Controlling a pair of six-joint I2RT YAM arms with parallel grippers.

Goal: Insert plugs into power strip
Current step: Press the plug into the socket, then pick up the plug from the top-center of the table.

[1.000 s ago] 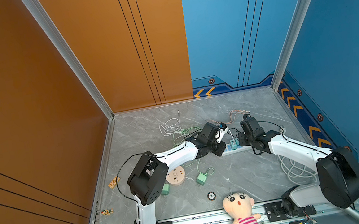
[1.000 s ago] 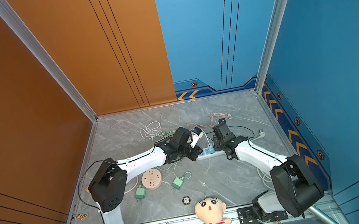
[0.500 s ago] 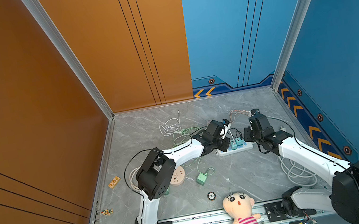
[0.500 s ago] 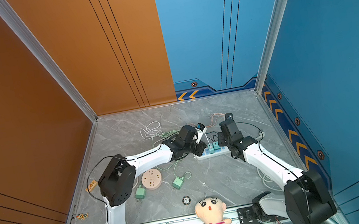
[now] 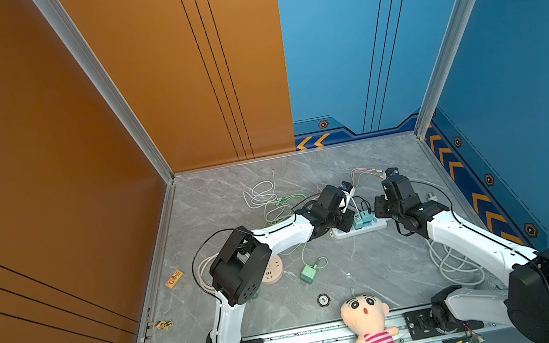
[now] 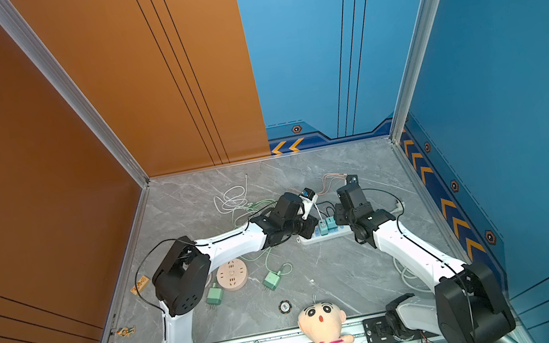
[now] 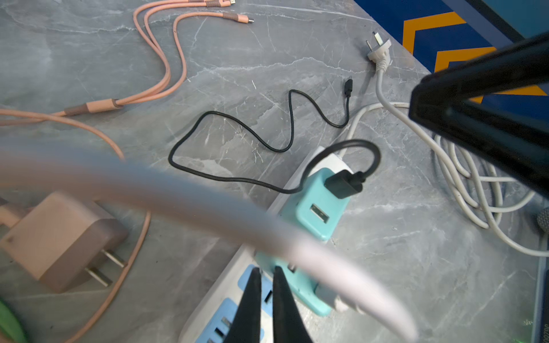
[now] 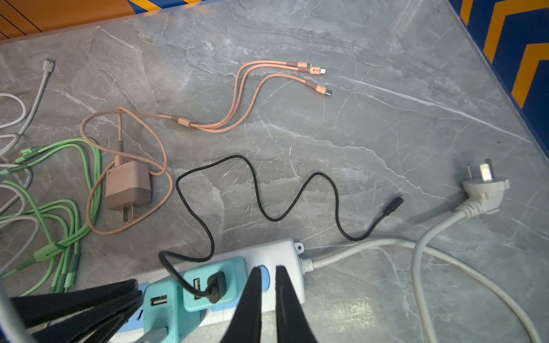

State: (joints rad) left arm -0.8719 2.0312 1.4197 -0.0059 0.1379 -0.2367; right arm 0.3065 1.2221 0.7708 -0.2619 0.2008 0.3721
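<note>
A teal plug (image 8: 214, 285) and a second teal plug (image 8: 160, 306) sit in the power strip (image 8: 285, 252). The left gripper (image 7: 266, 269) is over the strip beside them, and the right gripper (image 8: 269, 268) is over its cord end. Both have their fingers pressed together and hold nothing. The pink plug (image 8: 127, 187) lies near the strip, and the green plugs (image 6: 271, 280) lie well apart from it.

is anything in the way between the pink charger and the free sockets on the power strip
Its own pink cable, looped around the pink charger, and part of the black cable lie on the table between it and the power strip. The left gripper hangs right over the free sockets, so it would have to move aside.
</note>
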